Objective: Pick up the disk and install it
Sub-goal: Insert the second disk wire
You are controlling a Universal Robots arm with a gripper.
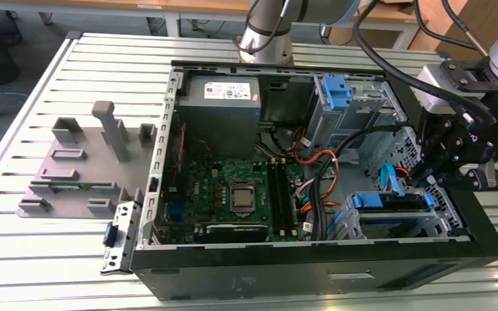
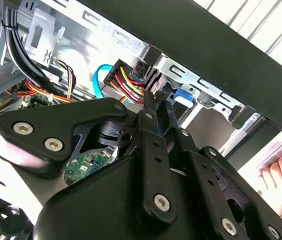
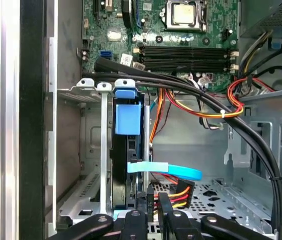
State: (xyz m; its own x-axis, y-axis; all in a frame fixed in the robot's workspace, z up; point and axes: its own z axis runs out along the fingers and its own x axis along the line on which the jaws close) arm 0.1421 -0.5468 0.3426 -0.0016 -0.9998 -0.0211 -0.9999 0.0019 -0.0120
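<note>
Right now the gripper (image 1: 439,170) hangs at the exterior view's right, low over the drive cage (image 1: 404,223) in the front corner of the open PC case (image 1: 318,272). Its jaws are narrow, almost together. In both wrist views (image 3: 155,197) (image 2: 156,100) I see no clear object between the tips, but I cannot exclude that sth thin is pinched there.

Just past the tips comes the bundle of yellow, red and black power wires (image 3: 175,192) with its plug, very near, maybe touching; contact is not sure. The blue flat data cable (image 3: 163,170) crosses a little further out.

The disk (image 3: 122,170) is not in the gripper. It sits already inside the cage, standing on its edge between the metal rails, with the blue carrier tab (image 3: 129,117) at its far end. In the first wrist view its long axis runs straight away from the gripper, approx. toward the motherboard (image 3: 180,35), and the near end is just beside the fingertips, slightly to one side of them. In the exterior view the blue carrier edge (image 1: 391,201) shows at the cage top, near the gripper on the motherboard side.

My judgement: the disk looks seated, and the gripper is closer to the cables at its near end than to the carrier tab.
</note>
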